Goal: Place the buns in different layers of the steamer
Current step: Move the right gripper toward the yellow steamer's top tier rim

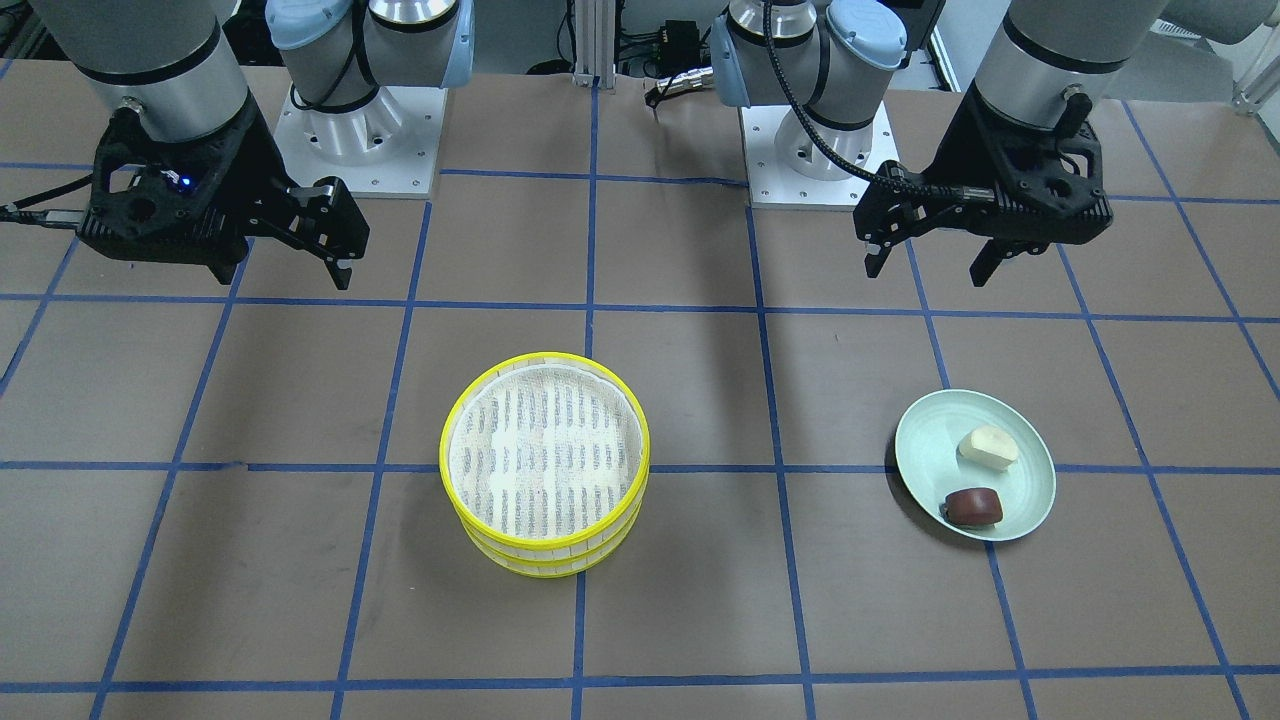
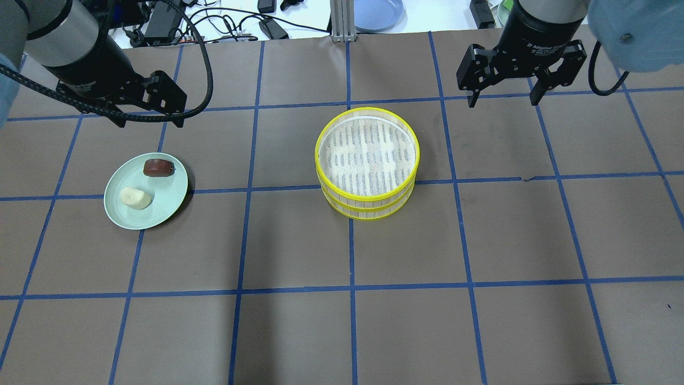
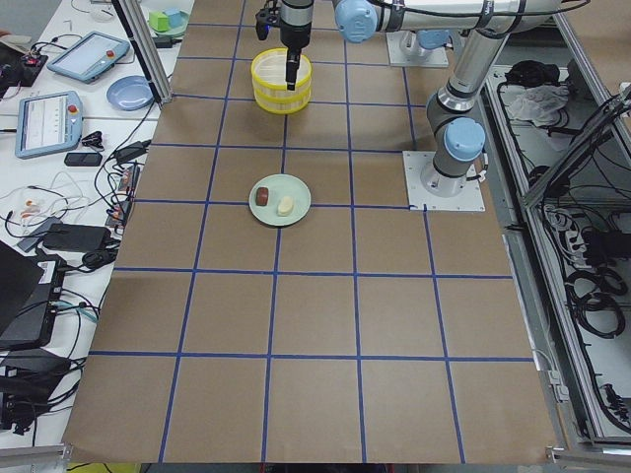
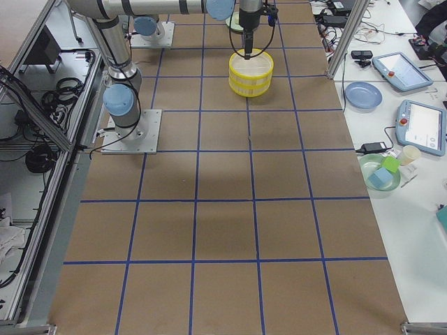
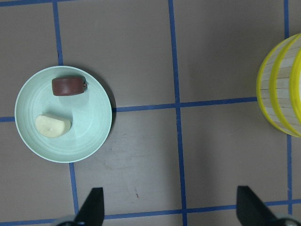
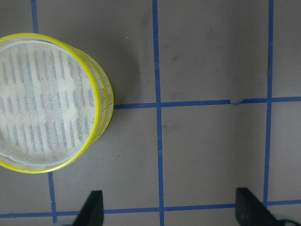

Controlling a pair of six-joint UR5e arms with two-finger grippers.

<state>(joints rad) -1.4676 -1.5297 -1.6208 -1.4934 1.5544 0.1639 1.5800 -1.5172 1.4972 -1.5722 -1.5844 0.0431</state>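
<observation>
The two steamer layers are stacked at the table's middle, the top layer (image 2: pixel 367 110) empty on the lower layer (image 2: pixel 368 213); the stack also shows in the front view (image 1: pixel 545 545). The cream-white bun (image 2: pixel 135 198) and the dark reddish-brown bun (image 2: pixel 158 167) lie on a pale green plate (image 2: pixel 166 206) to the stack's left. My left gripper (image 2: pixel 145 121) hovers open and empty on my side of the plate. My right gripper (image 2: pixel 502 101) hovers open and empty to the right of the stack. The left wrist view shows both buns (image 5: pixel 53 125) (image 5: pixel 68 86).
The brown table has a blue tape grid. The two arm bases (image 1: pixel 360 130) (image 1: pixel 820 140) stand at the robot's edge. A blue plate (image 2: pixel 377 13), cables and tablets lie off the table's far edge.
</observation>
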